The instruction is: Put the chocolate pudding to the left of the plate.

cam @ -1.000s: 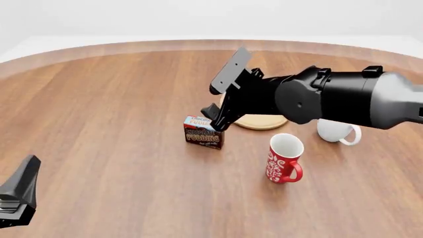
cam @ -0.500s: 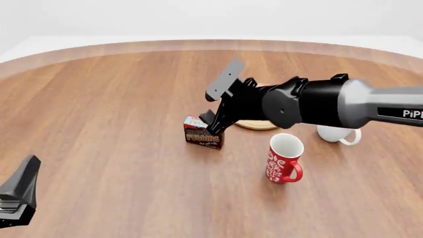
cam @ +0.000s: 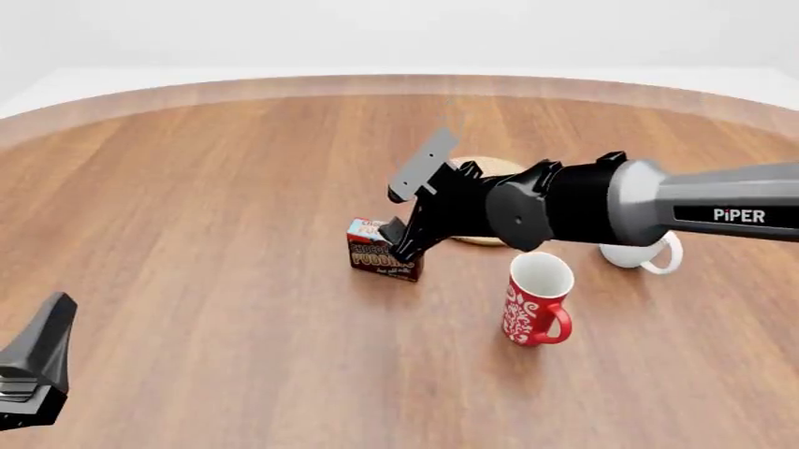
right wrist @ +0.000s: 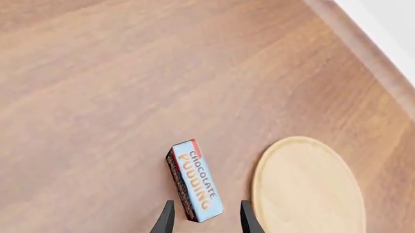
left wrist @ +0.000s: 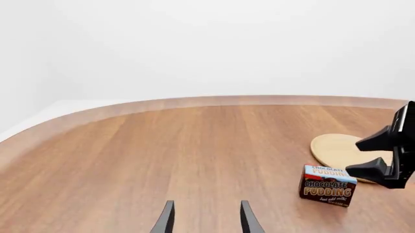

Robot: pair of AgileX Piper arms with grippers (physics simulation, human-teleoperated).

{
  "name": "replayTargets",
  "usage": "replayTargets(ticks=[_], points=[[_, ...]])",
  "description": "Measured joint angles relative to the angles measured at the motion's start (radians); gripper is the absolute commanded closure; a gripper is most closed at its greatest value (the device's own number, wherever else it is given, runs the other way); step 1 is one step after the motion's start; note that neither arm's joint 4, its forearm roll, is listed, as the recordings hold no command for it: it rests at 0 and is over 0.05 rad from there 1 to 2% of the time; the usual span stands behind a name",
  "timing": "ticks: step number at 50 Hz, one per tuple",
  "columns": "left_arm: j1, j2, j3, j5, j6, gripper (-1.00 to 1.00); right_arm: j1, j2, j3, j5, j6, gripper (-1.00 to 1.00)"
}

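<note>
The pudding box (cam: 381, 253) stands on the table just left of the plate (right wrist: 304, 187). The right claw (cam: 413, 201) is apart above it. It's probably light and stiff; pinch its thin sides.

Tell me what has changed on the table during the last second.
The right arm's pincer reached in and sank a little toward the pudding box, open, holding nothing. The box, plate, red mug, white mug and left pincer stayed put.
</note>
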Motion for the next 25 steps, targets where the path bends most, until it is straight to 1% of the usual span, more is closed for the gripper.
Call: replayTargets(ticks=[25], points=[[0.0, 0.0, 0.0, 0.0, 0.0, -1.0, -0.019, 0.049, 0.019, -0.042, 0.008, -1.0]])
